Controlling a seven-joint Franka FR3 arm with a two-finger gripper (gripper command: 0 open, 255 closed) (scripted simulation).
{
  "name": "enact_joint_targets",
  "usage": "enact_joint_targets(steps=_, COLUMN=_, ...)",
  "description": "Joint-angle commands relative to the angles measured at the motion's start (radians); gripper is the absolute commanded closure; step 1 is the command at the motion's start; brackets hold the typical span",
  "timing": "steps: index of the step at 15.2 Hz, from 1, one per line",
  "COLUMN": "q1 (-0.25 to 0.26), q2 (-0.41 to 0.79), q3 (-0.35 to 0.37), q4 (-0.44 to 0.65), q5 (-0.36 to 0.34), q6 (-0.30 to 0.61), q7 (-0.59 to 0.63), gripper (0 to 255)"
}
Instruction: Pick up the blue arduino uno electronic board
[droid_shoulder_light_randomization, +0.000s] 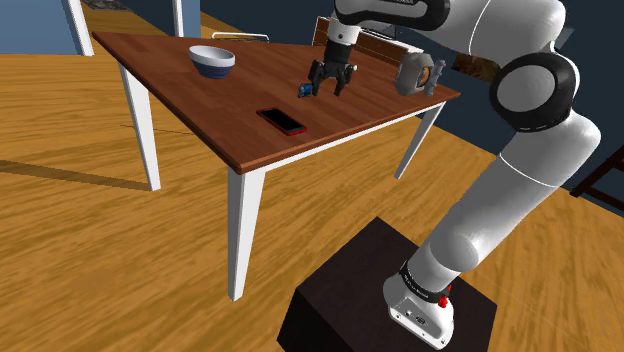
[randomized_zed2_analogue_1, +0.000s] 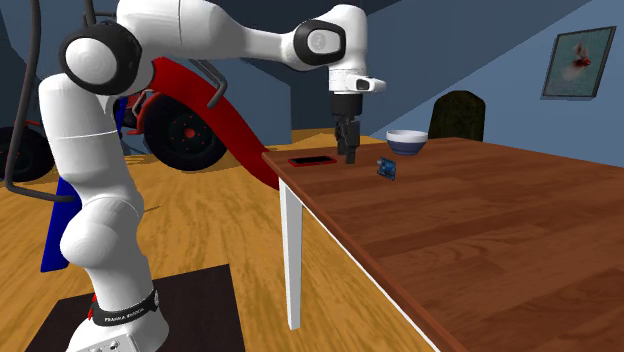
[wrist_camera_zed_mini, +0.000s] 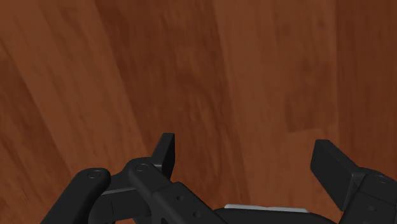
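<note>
A floor (droid_shoulder_light_randomization: 90, 230) of glossy honey-coloured wood planks spreads under the scene. On it stands a rectangular table (droid_shoulder_light_randomization: 230, 110) with a smooth reddish-brown wood-grain top and plain white square legs. A robot arm (droid_shoulder_light_randomization: 520, 150) of rounded white segments and dark joints rises from a dark box-shaped stand (droid_shoulder_light_randomization: 340, 290) and reaches over the tabletop. Near the table's far edge in the shoulder view sits a grey, disc-shaped object (droid_shoulder_light_randomization: 413, 76); what it is cannot be told. A round bowl (droid_shoulder_light_randomization: 212, 61), white inside with a blue band outside, sits towards the shoulder view's left. A flat rectangular phone (droid_shoulder_light_randomization: 281, 121), black with a red rim, lies near the table's front edge. The matte black gripper (droid_shoulder_light_randomization: 331, 88) points straight down, low over the table, its two angular fingers spread wide with only bare wood grain between them in the wrist view. The small blue board (droid_shoulder_light_randomization: 303, 90) sits on the tabletop just beside the gripper, on the shoulder view's left of it, outside the fingers.
</note>
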Motion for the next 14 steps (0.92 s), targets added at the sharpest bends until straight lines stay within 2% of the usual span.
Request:
enact_joint_targets(steps=1, q1=-0.003, q2=0.093, q3=-0.004, q4=0.119, q5=0.003, q6=-0.023, q7=-0.003, gripper=0)
enact_joint_targets(steps=4, q1=-0.012, q2=0.23, q3=-0.009, q4=0.299, q5=0.008, q6=-0.063, q7=-0.007, gripper=0)
enact_joint_targets(steps=7, q1=-0.024, q2=0.389, q3=-0.013, q4=0.527, q5=0.017, q6=-0.128, q7=-0.012, gripper=0)
enact_joint_targets(steps=8, q1=-0.026, q2=0.411, q3=-0.014, q4=0.56, q5=0.018, q6=-0.139, q7=-0.012, gripper=0)
enact_joint_targets(steps=14, q1=-0.022, q2=0.378, q3=-0.013, q4=0.428, q5=0.015, q6=-0.04, q7=-0.01, gripper=0)
